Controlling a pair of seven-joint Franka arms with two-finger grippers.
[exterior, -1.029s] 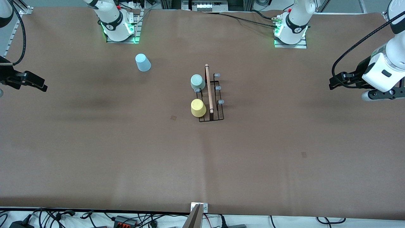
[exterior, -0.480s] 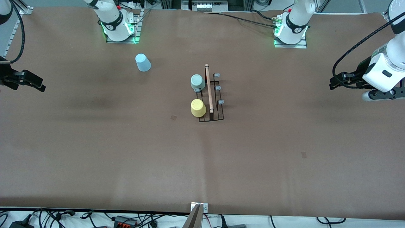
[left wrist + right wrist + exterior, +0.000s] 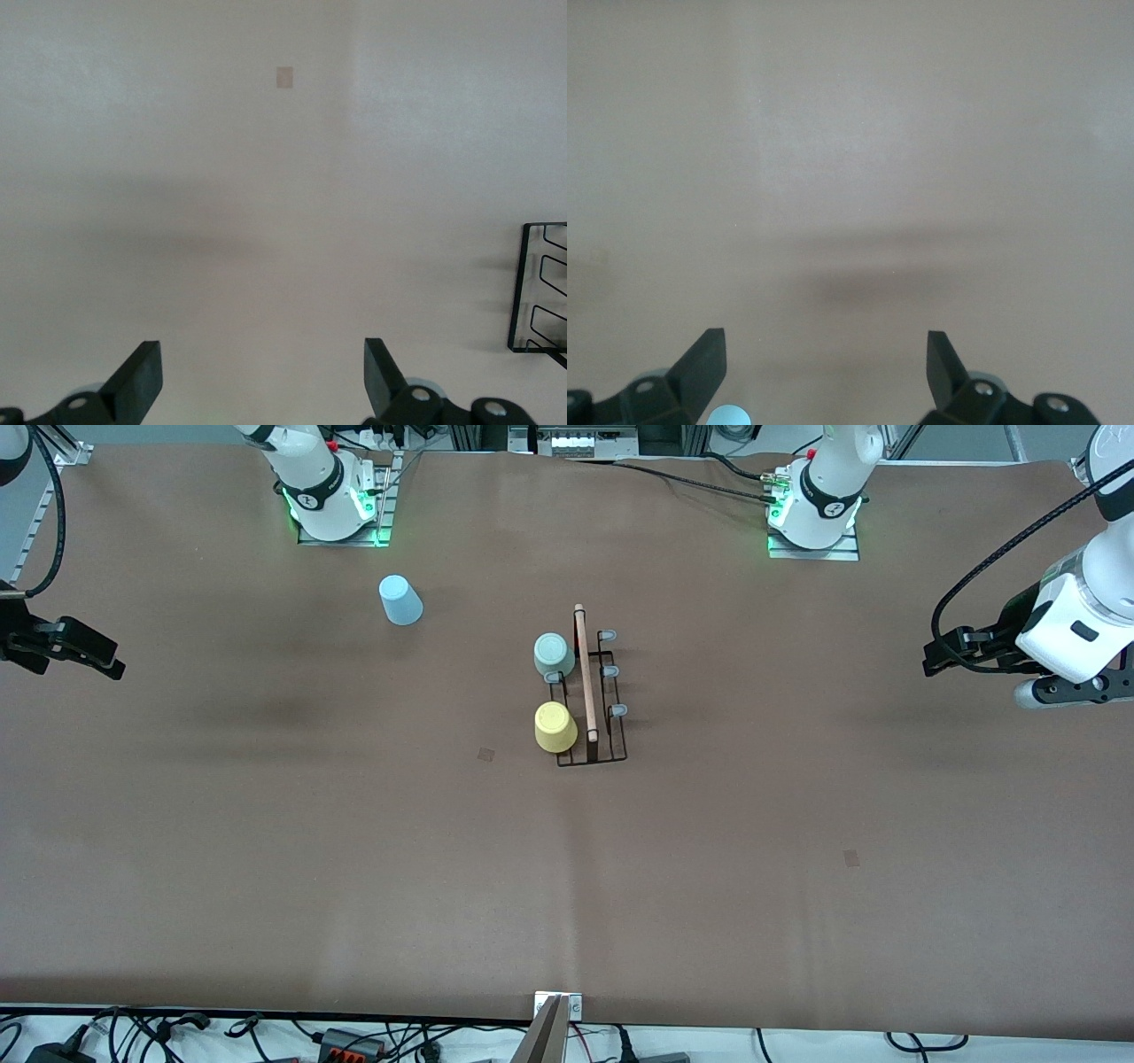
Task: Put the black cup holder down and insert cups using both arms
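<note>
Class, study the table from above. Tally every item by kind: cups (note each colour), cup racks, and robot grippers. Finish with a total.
Cups: 3 – mint green cup and yellow cup on the black cup holder, light blue cup on the table
Cup racks: 1 – black cup holder
Grippers: 2 – left gripper, right gripper, both open
Total: 6

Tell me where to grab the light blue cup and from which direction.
Grip the blue cup across its tapered side wall, coming straight down from above. It stands upside down and alone on the table, near the right arm's base, away from the rack, so nothing crowds it. The right gripper, fingers open, looks best placed for it.
</note>
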